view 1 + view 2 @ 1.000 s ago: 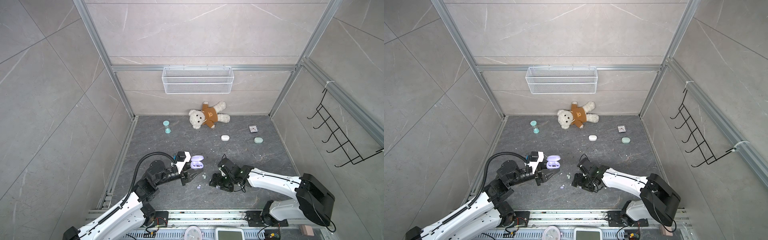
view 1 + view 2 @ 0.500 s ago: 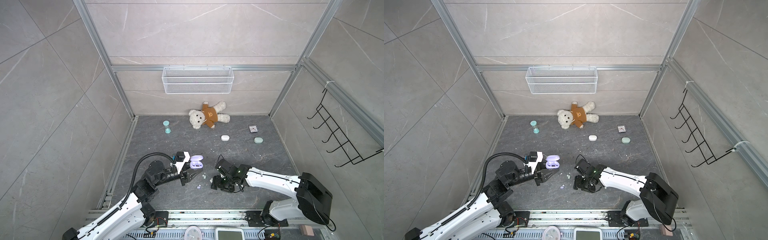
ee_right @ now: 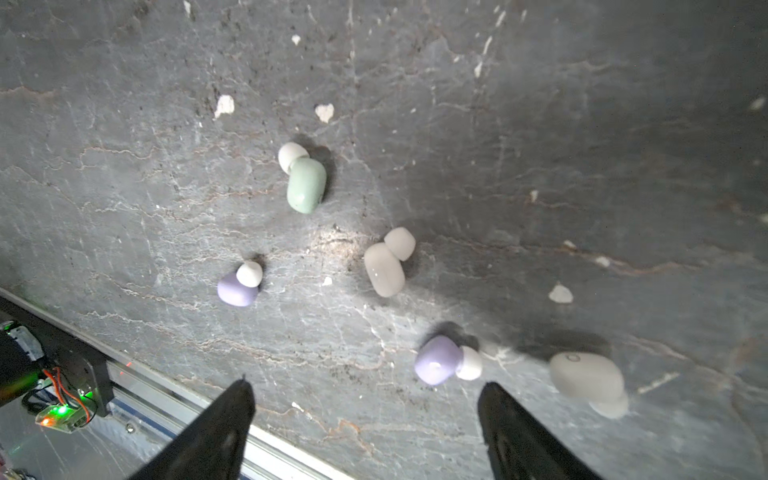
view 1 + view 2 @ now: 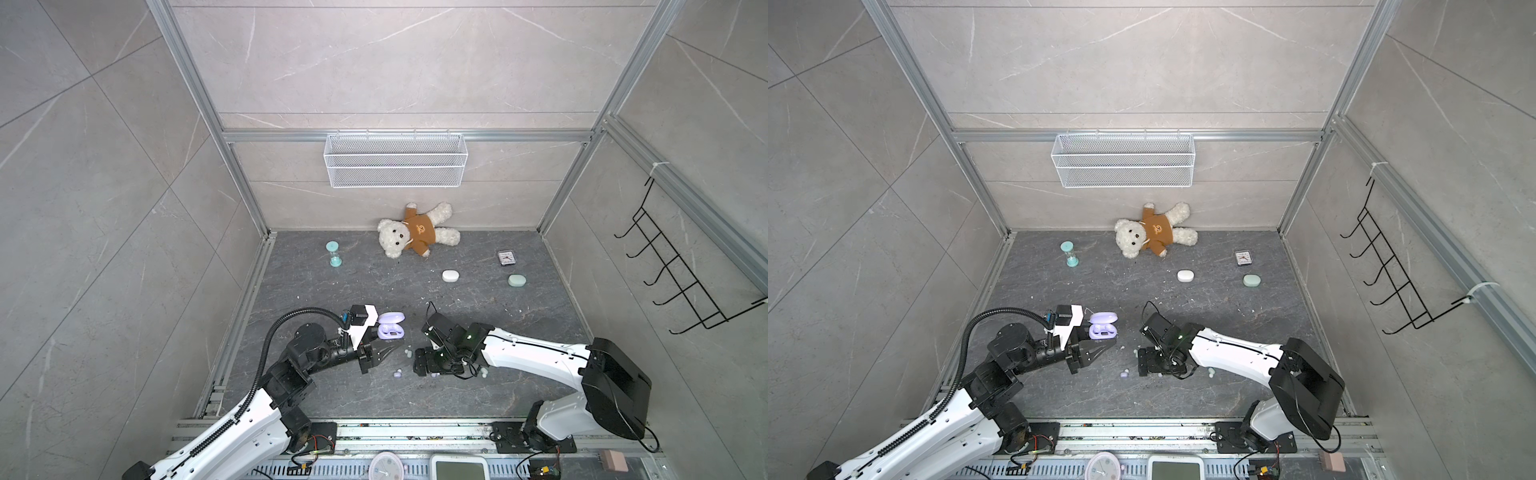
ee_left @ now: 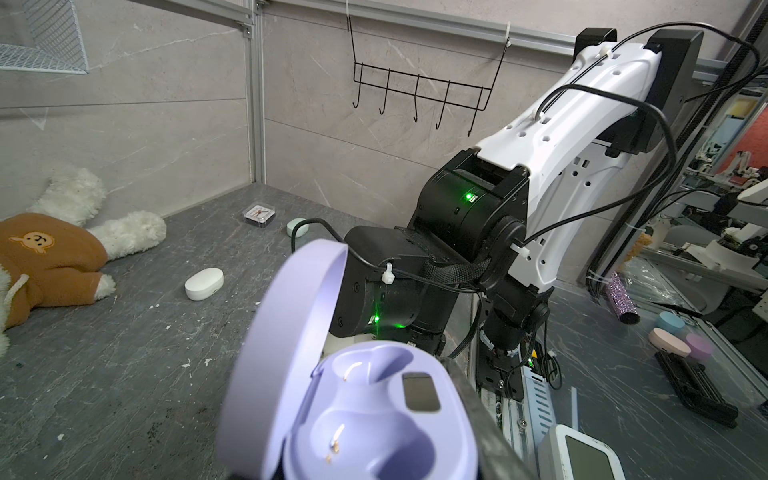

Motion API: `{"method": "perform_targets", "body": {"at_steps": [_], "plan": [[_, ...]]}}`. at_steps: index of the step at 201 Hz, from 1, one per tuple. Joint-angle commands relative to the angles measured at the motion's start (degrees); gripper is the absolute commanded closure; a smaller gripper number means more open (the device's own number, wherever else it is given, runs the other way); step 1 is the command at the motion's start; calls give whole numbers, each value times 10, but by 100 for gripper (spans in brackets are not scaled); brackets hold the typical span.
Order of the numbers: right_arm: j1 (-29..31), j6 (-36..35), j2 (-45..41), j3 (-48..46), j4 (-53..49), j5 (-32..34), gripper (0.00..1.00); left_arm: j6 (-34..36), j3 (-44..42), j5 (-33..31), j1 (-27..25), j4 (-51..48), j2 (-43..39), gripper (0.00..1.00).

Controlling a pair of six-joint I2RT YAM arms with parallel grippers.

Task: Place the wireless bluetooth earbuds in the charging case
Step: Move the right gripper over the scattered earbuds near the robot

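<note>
Grey stone floor. In both top views, the left gripper is clamped on the open lilac charging case. Left wrist view: case lid raised, two sockets exposed. Right wrist view: right gripper, fingers apart, above scattered earbuds; one lilac earbud lies just beyond its tips.

lilac, mint and white earbuds lie scattered apart; lilac charging case open.

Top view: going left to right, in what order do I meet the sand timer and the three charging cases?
Sand timer → lilac case, lid open → white case → mint-green case.
</note>
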Motion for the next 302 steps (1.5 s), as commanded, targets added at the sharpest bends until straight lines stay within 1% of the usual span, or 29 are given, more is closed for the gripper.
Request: {"method": "perform_targets", "body": {"at_steps": [1,54,90,135,176,215,232,275,302], "plan": [[-9,-58,1,-2,14,-19,5,0,7,-8,1,9,-9,85],[-23,-92,35,-6,45,-57,3,1,12,-9,1,1,-14,86],[-24,-95,62,-11,52,-68,3,6,21,-11,1,-15,-21,86],[-21,-65,43,-42,79,-102,5,4,22,-13,1,-22,-28,86],[-4,-33,17,-65,86,-113,6,3,21,-14,1,-21,-26,86],[5,-16,11,-80,79,-103,6,1,21,-11,1,-18,-25,85],[5,-14,6,-82,63,-77,6,1,20,-11,1,-20,-26,86],[5,-21,1,-70,41,-49,5,-1,22,-11,1,-23,-27,86],[5,-23,6,-67,39,-54,5,1,24,-11,1,-23,-25,85]]}}
